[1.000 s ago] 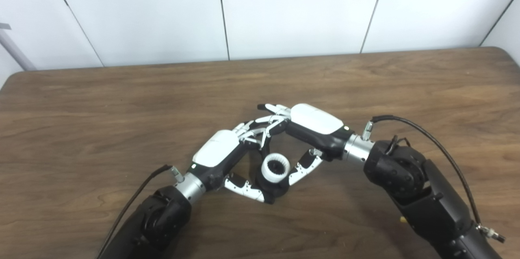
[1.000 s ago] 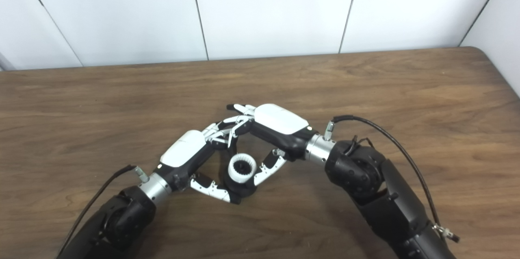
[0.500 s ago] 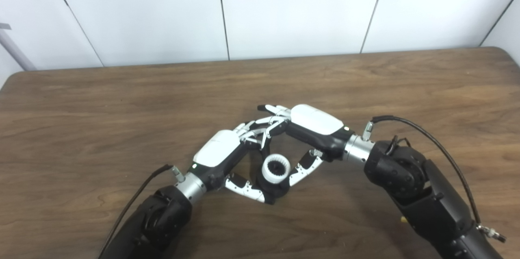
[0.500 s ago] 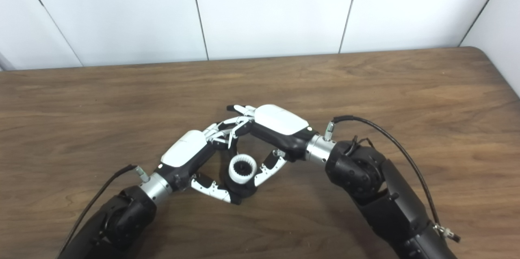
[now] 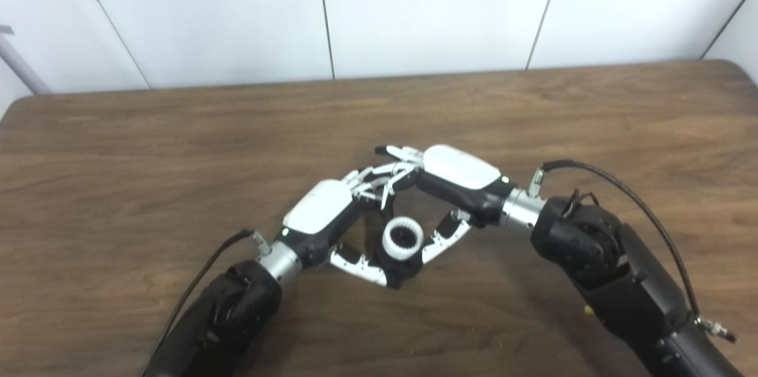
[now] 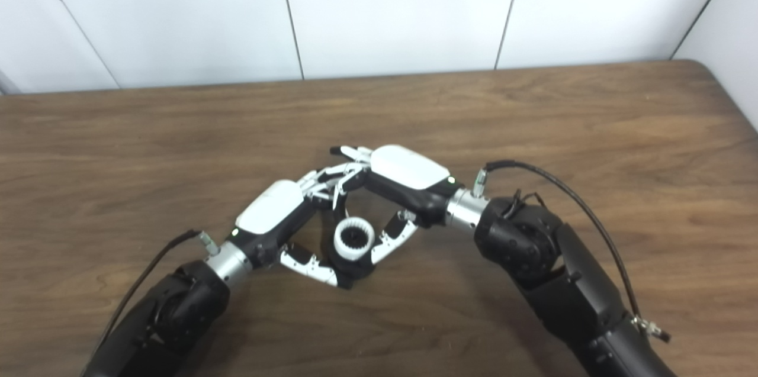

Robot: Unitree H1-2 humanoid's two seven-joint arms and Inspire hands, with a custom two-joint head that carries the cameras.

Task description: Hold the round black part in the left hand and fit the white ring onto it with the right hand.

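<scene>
Ring (image 5: pixel 402 238), white and ribbed, tops round black part (image 5: pixel 395 269), pinched between left hand (image 5: pixel 331 226) and right hand (image 5: pixel 450 190).

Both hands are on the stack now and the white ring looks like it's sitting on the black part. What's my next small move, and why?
Probably press the white ring straight down with the right hand while the left hand braces the round black part. The ring sits on top with black still showing beneath; whether it is fully seated cannot be told.

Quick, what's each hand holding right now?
Left hand: shut on the round black part.
Right hand: shut on the white ring.
</scene>
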